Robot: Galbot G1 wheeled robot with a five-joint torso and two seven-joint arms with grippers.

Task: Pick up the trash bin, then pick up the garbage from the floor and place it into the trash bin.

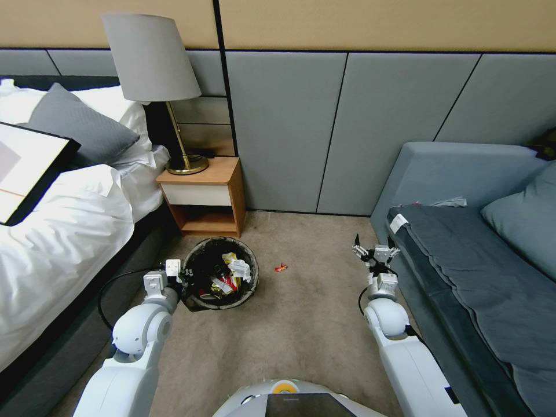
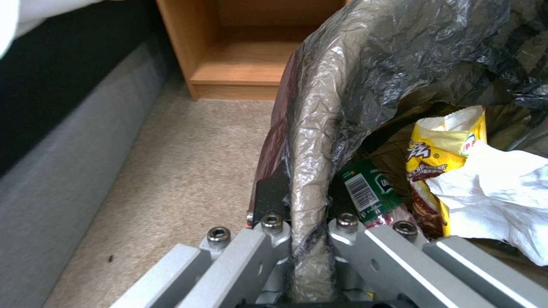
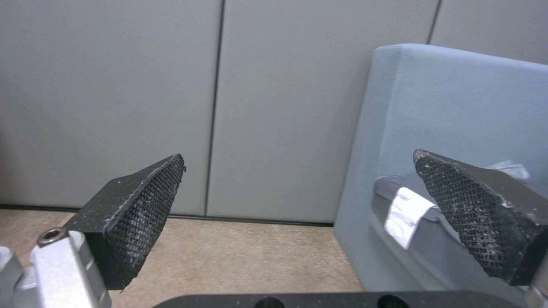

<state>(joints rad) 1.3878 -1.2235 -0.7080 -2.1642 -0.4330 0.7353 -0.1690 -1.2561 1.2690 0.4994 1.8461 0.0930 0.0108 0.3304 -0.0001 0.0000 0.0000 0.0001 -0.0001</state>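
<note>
The left gripper [image 1: 180, 277] is clamped on the bin [image 1: 220, 273] at the rim's 9 o'clock, liner pinched between its fingers [image 2: 268, 201]. The right gripper [image 1: 375, 252] hangs wide open and empty by the sofa [image 1: 463, 243]. One red wrapper [image 1: 281, 267] lies on the carpet at the bin's 3 o'clock. Judged best: approach the wrapper from above and pinch low, keeping the bin level.

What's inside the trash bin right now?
The trash bin holds a yellow snack wrapper, white tissue and a green-labelled bottle. Anything beneath them is covered.
</note>
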